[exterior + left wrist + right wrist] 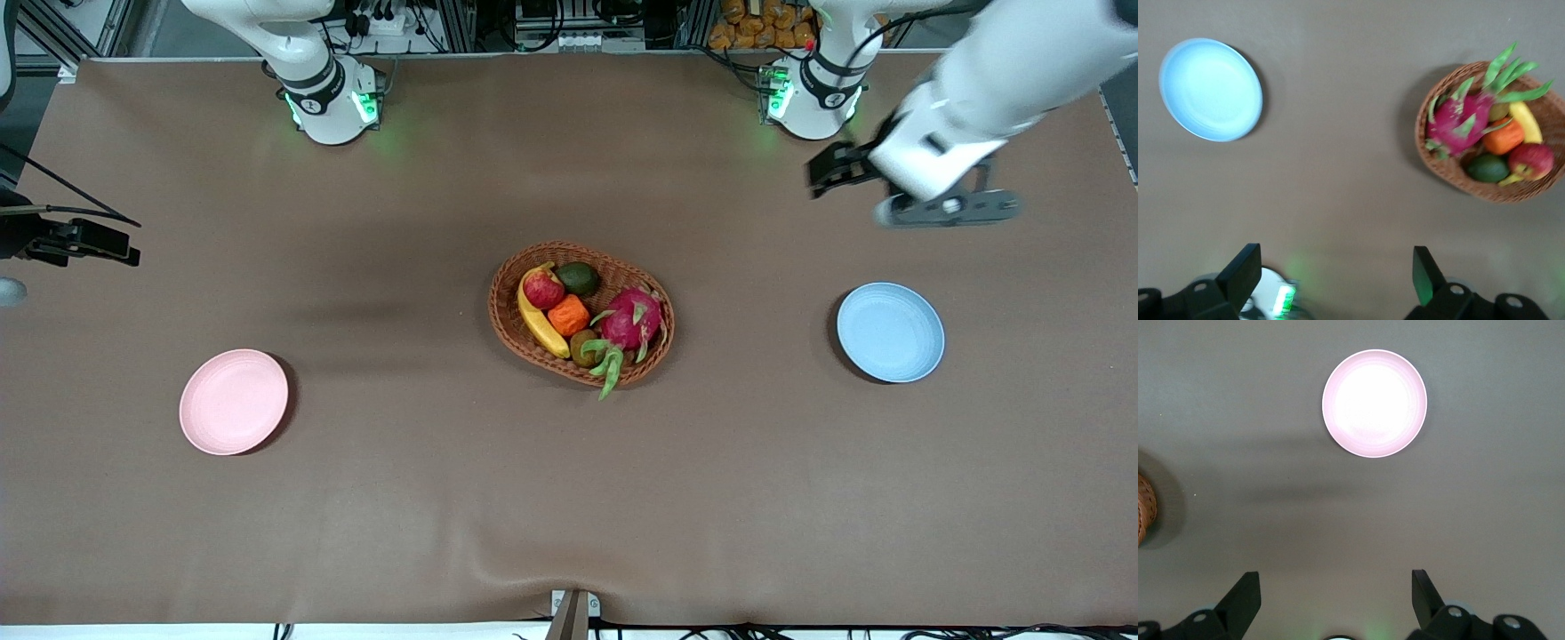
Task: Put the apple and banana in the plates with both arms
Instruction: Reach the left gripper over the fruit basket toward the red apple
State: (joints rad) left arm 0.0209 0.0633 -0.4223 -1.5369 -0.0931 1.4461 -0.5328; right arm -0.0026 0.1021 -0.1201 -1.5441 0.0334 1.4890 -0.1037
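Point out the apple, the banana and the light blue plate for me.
apple (542, 290): front view, middle of its red skin.
banana (539, 326): front view, mid-length of its yellow body.
light blue plate (890, 332): front view, bare centre.

The small red apple with yellowish patches lies in the wicker basket, touching the banana, a long curved yellow fruit along the basket's wall toward the right arm's end. The pale pink plate lies flat toward the right arm's end, the light blue plate toward the left arm's end.
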